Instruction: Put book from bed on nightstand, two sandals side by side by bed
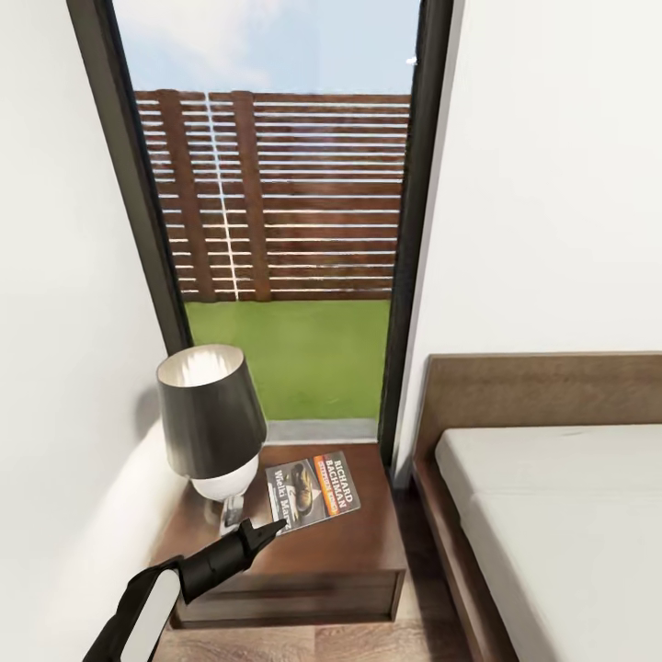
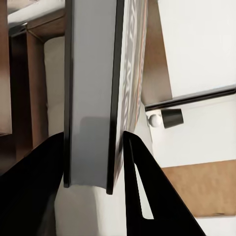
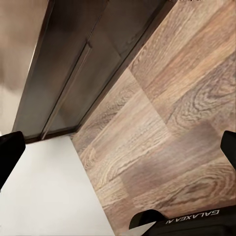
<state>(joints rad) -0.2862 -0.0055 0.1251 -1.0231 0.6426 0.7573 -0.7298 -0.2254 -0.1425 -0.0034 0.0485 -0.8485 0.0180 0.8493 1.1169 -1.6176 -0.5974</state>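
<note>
The book point(image 1: 313, 492), dark-covered with an orange title band, is just over the glossy top of the nightstand point(image 1: 363, 552), right of the lamp point(image 1: 211, 418). My left gripper point(image 1: 269, 530) is shut on its near corner. In the left wrist view the book's grey page edge point(image 2: 91, 98) stands between the black fingers point(image 2: 147, 196). The bed point(image 1: 570, 524) with its light-grey mattress lies to the right. My right gripper point(image 3: 118, 147) hangs open over the wood floor point(image 3: 167, 123). The sandals are out of view.
A tall dark-framed window point(image 1: 285, 230) behind the nightstand shows a slatted fence and grass. White walls stand on both sides. A narrow strip of floor separates nightstand and bed frame point(image 1: 441, 533). A dark wooden panel point(image 3: 73, 64) lies close to the right gripper.
</note>
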